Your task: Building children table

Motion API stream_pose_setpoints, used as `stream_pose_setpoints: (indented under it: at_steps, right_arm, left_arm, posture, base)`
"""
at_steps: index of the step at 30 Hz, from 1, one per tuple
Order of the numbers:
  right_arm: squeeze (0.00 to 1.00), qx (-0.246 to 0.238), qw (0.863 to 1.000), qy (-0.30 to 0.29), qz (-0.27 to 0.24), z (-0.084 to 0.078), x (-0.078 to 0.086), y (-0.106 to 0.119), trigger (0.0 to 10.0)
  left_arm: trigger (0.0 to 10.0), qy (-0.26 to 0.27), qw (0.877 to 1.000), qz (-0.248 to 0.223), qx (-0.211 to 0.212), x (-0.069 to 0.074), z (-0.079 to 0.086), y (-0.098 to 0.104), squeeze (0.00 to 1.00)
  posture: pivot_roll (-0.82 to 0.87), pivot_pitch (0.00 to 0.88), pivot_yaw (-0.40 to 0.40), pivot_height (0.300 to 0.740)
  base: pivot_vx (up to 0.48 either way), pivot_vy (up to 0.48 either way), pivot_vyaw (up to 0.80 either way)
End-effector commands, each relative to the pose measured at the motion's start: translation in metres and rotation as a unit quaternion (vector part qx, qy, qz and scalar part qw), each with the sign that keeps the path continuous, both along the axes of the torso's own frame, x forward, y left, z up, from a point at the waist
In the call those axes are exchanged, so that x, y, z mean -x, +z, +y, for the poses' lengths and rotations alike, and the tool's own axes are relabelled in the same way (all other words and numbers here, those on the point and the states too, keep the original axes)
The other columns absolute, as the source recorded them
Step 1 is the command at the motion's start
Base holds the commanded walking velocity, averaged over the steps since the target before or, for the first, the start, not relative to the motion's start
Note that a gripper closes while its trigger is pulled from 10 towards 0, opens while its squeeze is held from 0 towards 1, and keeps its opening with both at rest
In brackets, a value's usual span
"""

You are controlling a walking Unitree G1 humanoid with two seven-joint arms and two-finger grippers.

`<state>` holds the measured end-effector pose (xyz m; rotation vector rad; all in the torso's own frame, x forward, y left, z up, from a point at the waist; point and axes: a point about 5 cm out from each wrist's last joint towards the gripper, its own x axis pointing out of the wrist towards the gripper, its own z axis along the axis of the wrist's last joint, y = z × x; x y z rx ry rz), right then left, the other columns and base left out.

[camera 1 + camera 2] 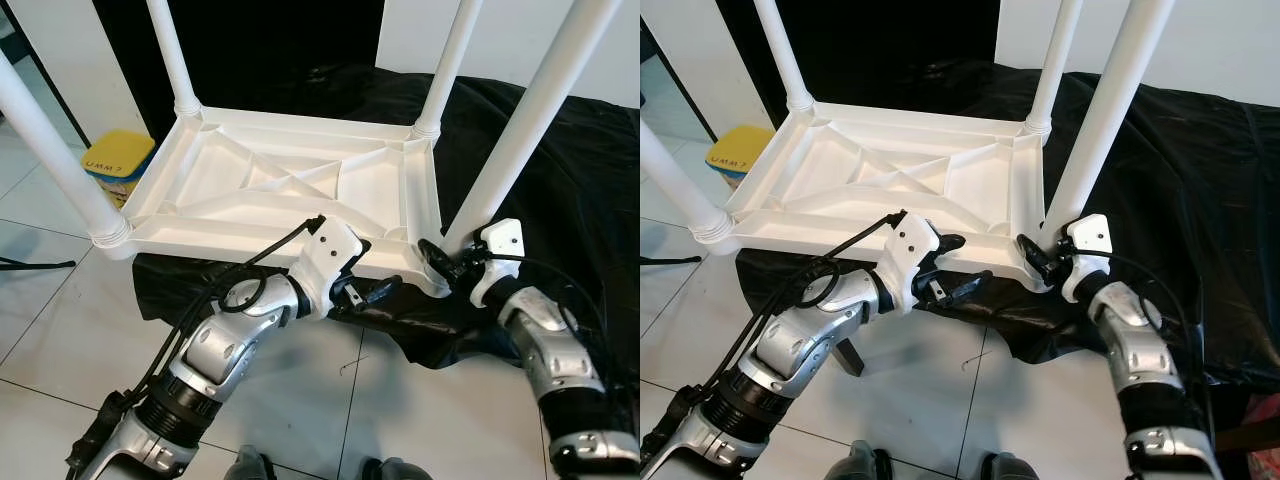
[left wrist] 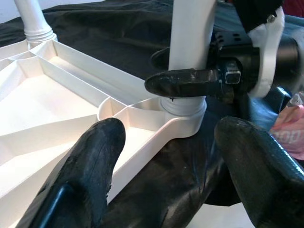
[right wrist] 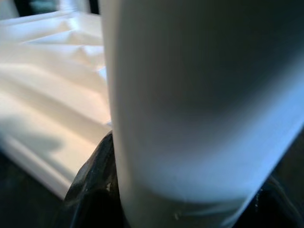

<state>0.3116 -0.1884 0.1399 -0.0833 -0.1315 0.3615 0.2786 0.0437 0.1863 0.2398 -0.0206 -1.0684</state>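
Right gripper (image 1: 440,256) fingers clamped on the base of the near-right table leg (image 1: 520,140), just above its socket collar; one black finger (image 2: 187,81) crosses the front of the leg in the left wrist view. In the right wrist view the leg (image 3: 199,104) is pressed right against the camera, blurred.

Left gripper (image 1: 365,293) fingers apart, holding nothing, at the near edge of the tabletop (image 1: 290,185) just left of that same corner. One finger (image 2: 90,161) sits over the ribbed underside, the other over the black cloth (image 1: 590,170); whether they touch the rim is unclear. The two grippers are near each other, leg corner between them.

Tabletop is white plastic, upside down, ribbed underside up, lying partly on the black cloth and overhanging the tiled floor (image 1: 50,340) on its left side. Four white legs stand up from the corners: near-left leg (image 1: 50,150), far-left leg (image 1: 172,50), far-right leg (image 1: 450,60), plus the gripped one.

Yellow container (image 1: 118,160) on the floor beyond the table's left edge, partly hidden by it. Pink packet (image 2: 289,137) on the cloth behind the right gripper. A black cable (image 1: 30,265) lies on the tiles at far left. Left arm cable (image 1: 240,262) loops in front of the table's near edge.
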Motion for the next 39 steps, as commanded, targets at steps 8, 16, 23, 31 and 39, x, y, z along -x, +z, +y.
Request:
stream_pose_setpoints:
  at_steps: [8, 16, 23, 31, 39]
  right_arm:
    - [0.0, -0.043, 0.983, -0.173, 0.041, 0.017, 0.013, -0.021, 10.0]
    - [0.0, -0.072, 0.942, -0.325, 0.049, 0.022, 0.019, -0.026, 10.0]
    - [0.0, -0.089, 0.961, -0.263, 0.013, 0.031, 0.021, -0.012, 10.0]
    - [0.24, -0.063, 0.987, -0.148, -0.018, 0.012, 0.021, 0.006, 10.0]
    - [0.0, -0.019, 1.0, -0.025, -0.003, 0.004, 0.017, 0.009, 10.0]
  left_arm:
    - [10.0, -0.084, 0.996, 0.013, -0.001, 0.009, -0.006, 0.002, 0.0]
    - [10.0, -0.084, 0.996, 0.02, 0.005, 0.008, -0.008, 0.004, 0.0]
    - [10.0, -0.099, 0.995, 0.02, 0.003, 0.009, -0.01, 0.005, 0.0]
    - [10.0, -0.098, 0.995, 0.018, 0.004, 0.002, -0.009, 0.01, 0.0]
    - [10.0, -0.111, 0.994, 0.014, -0.002, 0.002, -0.009, 0.013, 0.0]
  posture:
    - [0.0, 0.133, -0.026, 0.74]
    - [0.0, 0.148, -0.013, 0.74]
    - [0.0, 0.151, -0.013, 0.74]
    - [0.0, 0.171, -0.009, 0.74]
    - [0.01, 0.17, -0.006, 0.74]
  base:
    - [0.0, 0.0, 0.0]
    - [0.0, 0.0, 0.0]
    - [0.0, 0.0, 0.0]
    - [0.0, 0.0, 0.0]
    - [0.0, 0.0, 0.0]
